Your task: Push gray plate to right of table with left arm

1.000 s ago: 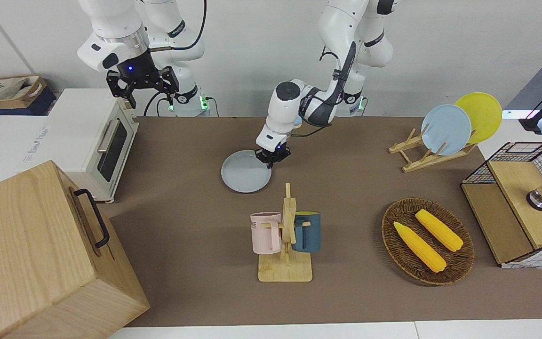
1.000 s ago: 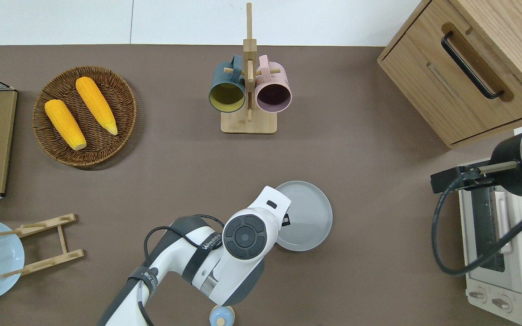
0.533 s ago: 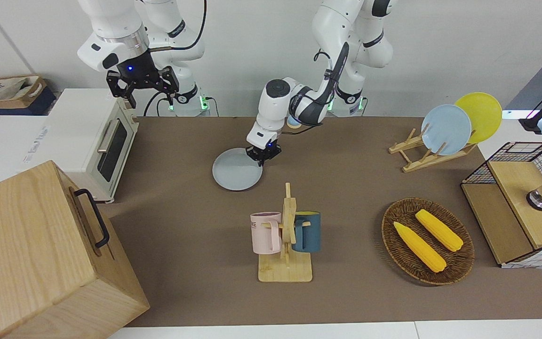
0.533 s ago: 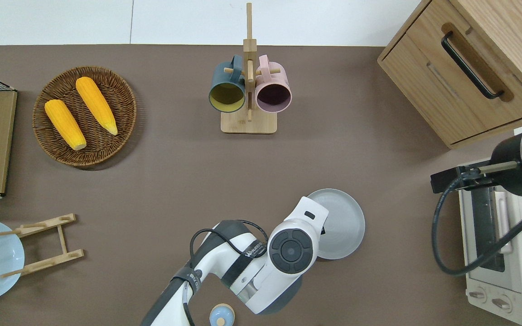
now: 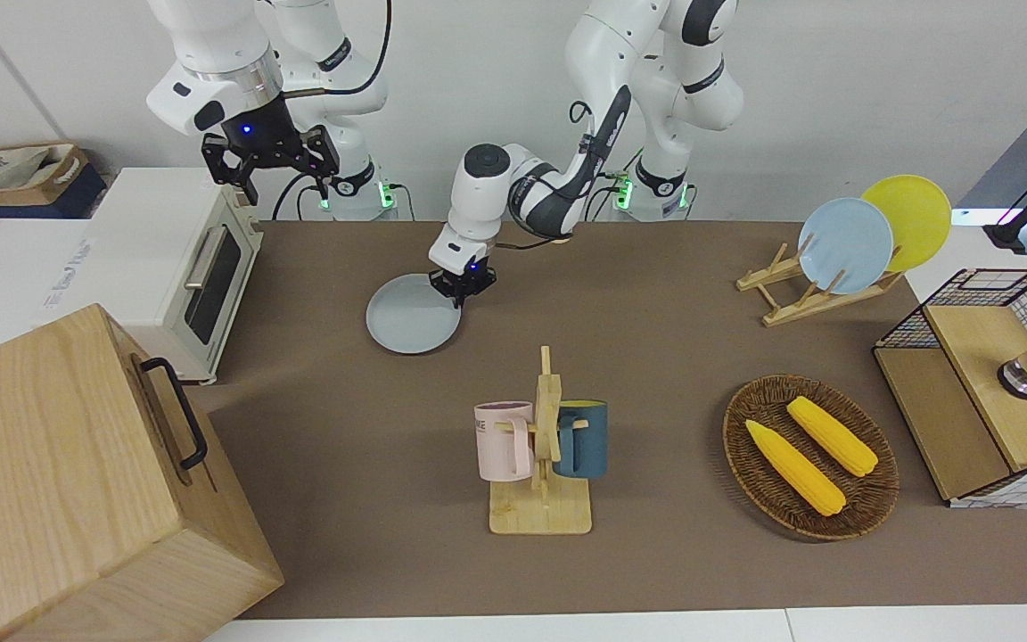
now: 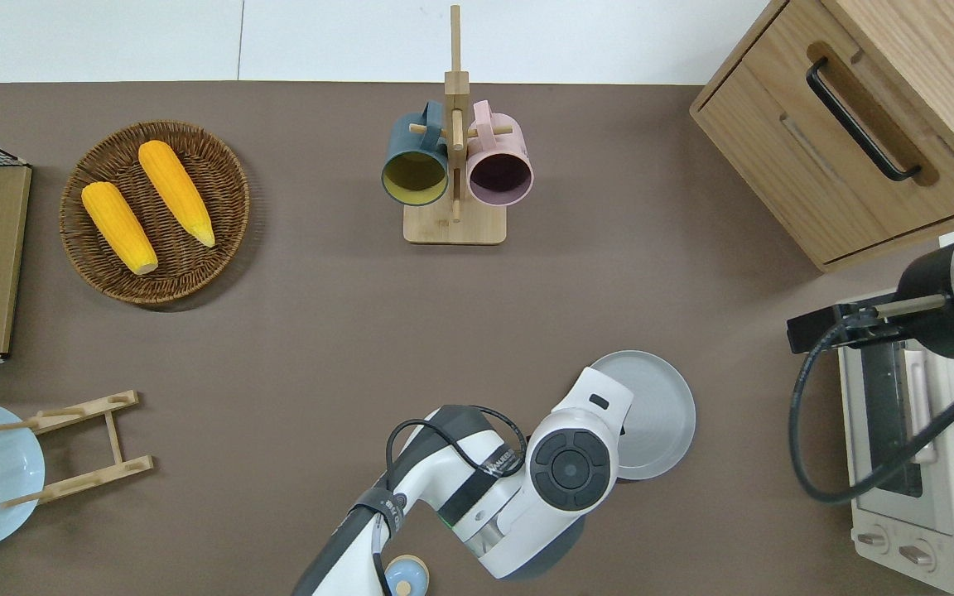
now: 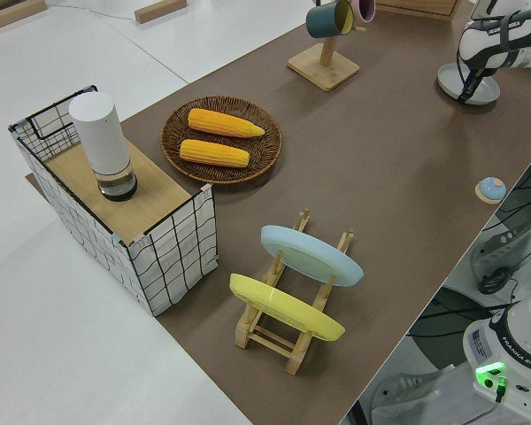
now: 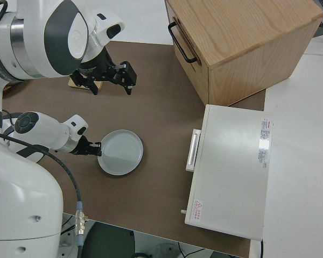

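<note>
The gray plate [image 5: 411,326] [image 6: 657,411] [image 8: 120,152] lies flat on the brown table [image 5: 344,464], about midway between the mug rack and the toaster oven's end and nearer to the robots than the rack. My left gripper [image 5: 461,289] [image 8: 93,148] is down at table height, shut, and touches the plate's rim on the side toward the left arm's end. In the overhead view the left arm's wrist [image 6: 572,468] hides the gripper and part of the plate. The right arm is parked, and its gripper [image 5: 270,159] is open.
A white toaster oven [image 5: 179,267] and a wooden cabinet [image 5: 77,473] stand at the right arm's end. The mug rack [image 5: 542,446] is mid-table. A corn basket [image 5: 809,456], a plate rack [image 5: 799,290] and a wire basket [image 5: 986,383] stand at the left arm's end.
The left gripper has slid toward the right arm's end of the table, and the gray plate has moved with it, closer to the toaster oven. The right arm has not moved.
</note>
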Robot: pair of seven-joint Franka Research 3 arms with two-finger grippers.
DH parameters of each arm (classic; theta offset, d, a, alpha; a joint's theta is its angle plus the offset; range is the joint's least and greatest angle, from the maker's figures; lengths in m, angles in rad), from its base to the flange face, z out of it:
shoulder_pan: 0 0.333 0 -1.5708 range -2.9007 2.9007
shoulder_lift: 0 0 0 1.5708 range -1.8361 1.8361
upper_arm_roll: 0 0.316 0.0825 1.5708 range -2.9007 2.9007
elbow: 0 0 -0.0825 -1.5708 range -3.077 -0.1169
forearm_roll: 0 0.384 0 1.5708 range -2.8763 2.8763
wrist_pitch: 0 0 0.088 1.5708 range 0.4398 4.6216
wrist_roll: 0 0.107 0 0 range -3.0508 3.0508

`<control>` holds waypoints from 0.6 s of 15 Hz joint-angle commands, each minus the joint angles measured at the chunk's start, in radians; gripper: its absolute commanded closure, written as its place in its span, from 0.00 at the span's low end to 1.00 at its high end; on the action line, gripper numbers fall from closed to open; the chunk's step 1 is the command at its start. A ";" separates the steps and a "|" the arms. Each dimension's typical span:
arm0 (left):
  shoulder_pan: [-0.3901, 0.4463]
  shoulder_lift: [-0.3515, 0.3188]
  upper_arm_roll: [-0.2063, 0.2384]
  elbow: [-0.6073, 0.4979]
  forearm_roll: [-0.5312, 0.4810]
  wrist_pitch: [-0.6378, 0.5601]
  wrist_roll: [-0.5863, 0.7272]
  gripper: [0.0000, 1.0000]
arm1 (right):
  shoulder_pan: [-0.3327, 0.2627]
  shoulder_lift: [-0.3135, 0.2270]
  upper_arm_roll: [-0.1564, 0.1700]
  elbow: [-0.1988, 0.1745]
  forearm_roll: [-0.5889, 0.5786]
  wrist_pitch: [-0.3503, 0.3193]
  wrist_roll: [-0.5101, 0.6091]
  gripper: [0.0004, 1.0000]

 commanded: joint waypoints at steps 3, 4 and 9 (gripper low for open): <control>-0.009 -0.005 0.017 0.024 0.021 -0.010 -0.019 0.27 | -0.011 -0.008 0.006 -0.001 0.008 -0.012 -0.003 0.02; -0.008 -0.015 0.021 0.024 0.020 -0.014 -0.019 0.25 | -0.011 -0.008 0.006 -0.001 0.008 -0.012 -0.003 0.02; 0.034 -0.107 0.041 0.018 0.017 -0.165 0.089 0.01 | -0.011 -0.008 0.006 -0.001 0.008 -0.012 -0.001 0.02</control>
